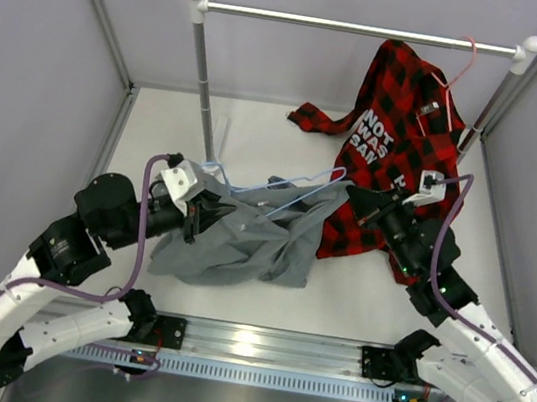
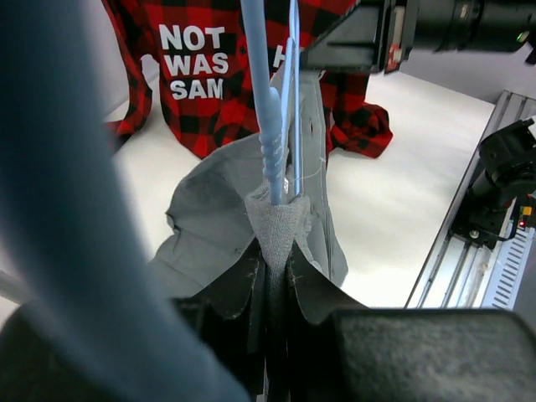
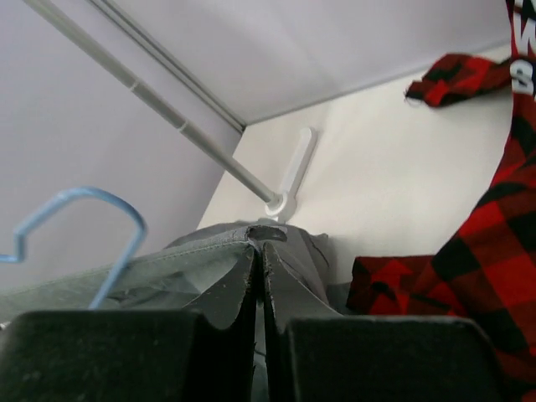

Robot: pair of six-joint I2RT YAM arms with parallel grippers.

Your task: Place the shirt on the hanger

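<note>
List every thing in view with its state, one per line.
light-blue hanger, off the rail, partly inside grey shirt
grey shirt, held up by both tools, collar at hanger neck
pink hanger, hooked on rail
plaid shirt, hanging on pink hanger
left tool, shut on grey shirt collar
right tool, shut

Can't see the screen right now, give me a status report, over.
Left claw shut on shirt at hanger neck. Right claw shut at shirt's edge. Plaid shirt close by right claw.
</note>
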